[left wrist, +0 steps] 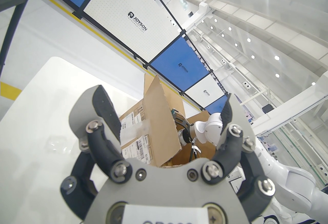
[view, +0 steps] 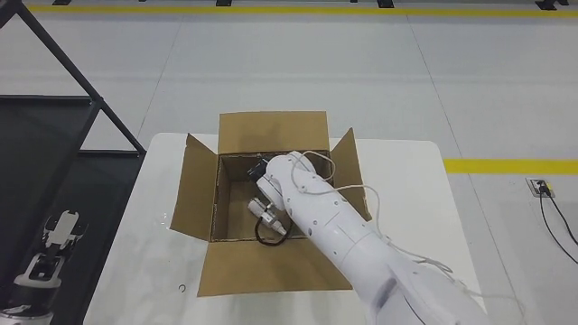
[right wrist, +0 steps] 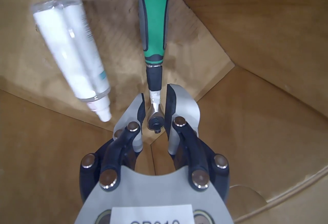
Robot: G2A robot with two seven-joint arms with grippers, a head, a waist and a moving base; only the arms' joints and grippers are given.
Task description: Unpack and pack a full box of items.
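Right gripper (right wrist: 156,93) jaws are partly open around the steel head of the ratchet wrench (right wrist: 153,22) in the box (right wrist: 256,30). It is probably heavy, stiff and slippery there; the rubber handle would grip better. Left gripper (left wrist: 166,96) jaws are spread and empty.

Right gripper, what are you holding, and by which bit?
Nothing yet: the right gripper is open around the ratchet wrench's metal head end, with the green handle sticking out.

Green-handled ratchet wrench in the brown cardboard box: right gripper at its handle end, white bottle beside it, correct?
No: the right wrist view shows the right gripper at the metal head of the green-handled ratchet wrench, in the brown cardboard box, white bottle beside it.
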